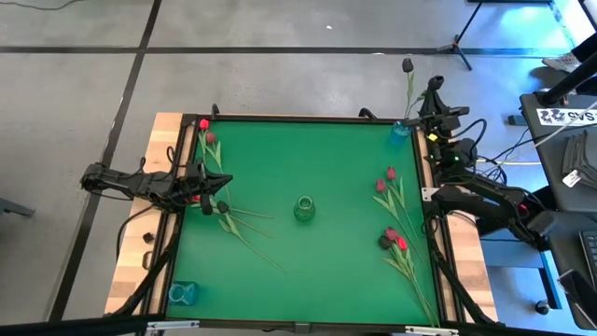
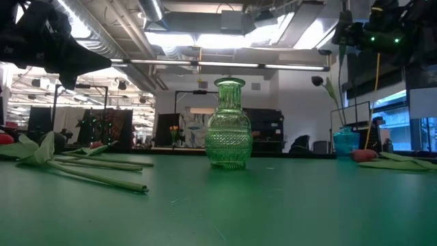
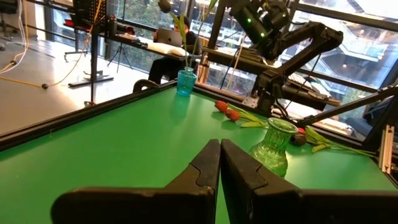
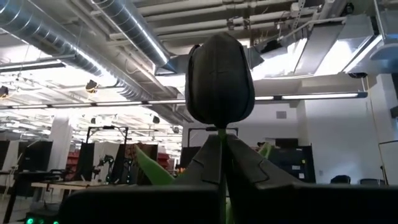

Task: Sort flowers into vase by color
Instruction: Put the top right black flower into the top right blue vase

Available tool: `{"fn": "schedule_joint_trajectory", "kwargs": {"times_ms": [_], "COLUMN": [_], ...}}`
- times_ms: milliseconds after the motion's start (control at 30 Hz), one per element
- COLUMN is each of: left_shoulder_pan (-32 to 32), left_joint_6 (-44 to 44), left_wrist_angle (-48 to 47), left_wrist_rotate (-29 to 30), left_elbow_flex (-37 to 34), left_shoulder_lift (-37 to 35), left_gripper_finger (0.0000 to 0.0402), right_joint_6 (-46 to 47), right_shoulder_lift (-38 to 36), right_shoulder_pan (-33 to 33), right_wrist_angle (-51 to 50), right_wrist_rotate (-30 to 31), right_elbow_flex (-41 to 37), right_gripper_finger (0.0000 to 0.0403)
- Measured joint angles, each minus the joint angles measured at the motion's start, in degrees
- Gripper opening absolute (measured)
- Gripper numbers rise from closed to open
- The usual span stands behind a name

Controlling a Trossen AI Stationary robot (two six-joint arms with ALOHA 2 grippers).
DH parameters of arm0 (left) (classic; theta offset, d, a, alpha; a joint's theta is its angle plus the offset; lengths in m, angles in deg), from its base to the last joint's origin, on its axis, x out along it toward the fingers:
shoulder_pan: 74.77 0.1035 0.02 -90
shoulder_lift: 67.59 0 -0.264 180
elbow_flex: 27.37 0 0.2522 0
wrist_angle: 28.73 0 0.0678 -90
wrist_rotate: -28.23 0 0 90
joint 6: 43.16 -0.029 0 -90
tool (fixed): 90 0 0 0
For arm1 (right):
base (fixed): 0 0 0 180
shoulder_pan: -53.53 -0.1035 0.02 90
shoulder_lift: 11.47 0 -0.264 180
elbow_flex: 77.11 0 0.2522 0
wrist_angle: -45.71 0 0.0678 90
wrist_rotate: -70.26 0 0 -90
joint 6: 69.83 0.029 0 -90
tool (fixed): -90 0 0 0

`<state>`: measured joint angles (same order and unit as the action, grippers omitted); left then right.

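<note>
Tulips lie flat in two loose groups on the green table: red, pink-red and black heads at the left edge (image 1: 211,177), and more along the right edge (image 1: 392,210). A green glass vase (image 1: 303,208) stands at the centre. One black tulip (image 1: 408,65) stands with its stem in a blue vase (image 1: 401,129) at the far right corner. My right gripper (image 1: 433,86) is shut, raised and tilted upward just right of that tulip, holding a second black tulip, whose head (image 4: 219,78) shows right past the fingertips. My left gripper (image 3: 220,142) waits shut at the left edge, holding nothing.
A second blue vase (image 1: 182,292) stands at the near left corner. The middle of the table around the green vase (image 2: 229,123) is bare felt. Long stems (image 2: 95,171) reach inward from the left group. A raised rail (image 1: 431,215) runs along the table's right edge.
</note>
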<state>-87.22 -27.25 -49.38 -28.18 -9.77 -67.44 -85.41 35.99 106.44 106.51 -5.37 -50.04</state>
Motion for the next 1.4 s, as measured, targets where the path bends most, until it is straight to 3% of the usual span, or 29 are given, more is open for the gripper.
{"fn": "schedule_joint_trajectory", "kwargs": {"times_ms": [667, 900, 1133, 1400], "left_shoulder_pan": [0.0, 0.01, 0.01, 0.01], "left_joint_6": [0.0, 0.0, 0.01, -0.01], "left_wrist_angle": [0.0, 0.0, 0.0, 0.0], "left_wrist_rotate": [0.0, 0.0, 0.0, 0.0], "left_elbow_flex": [0.0, -0.01, 0.0, -0.01], "left_shoulder_lift": [0.0, 0.01, -0.01, 0.01], "left_gripper_finger": [0.0011, 0.0011, 0.0011, 0.0011], "right_joint_6": [-6.21, -9.87, -10.29, -11.73], "right_shoulder_lift": [0.59, 1.73, 3.78, 5.4], "right_shoulder_pan": [-0.63, -4.71, -4.71, -9.0], "right_wrist_angle": [-5.48, -10.08, -10.76, -21.89], "right_wrist_rotate": [3.86, 10.96, 15.47, 26.46], "right_elbow_flex": [-0.01, 0.01, 0.65, 6.1], "right_gripper_finger": [0.0007, 0.0007, 0.0007, 0.0016]}}
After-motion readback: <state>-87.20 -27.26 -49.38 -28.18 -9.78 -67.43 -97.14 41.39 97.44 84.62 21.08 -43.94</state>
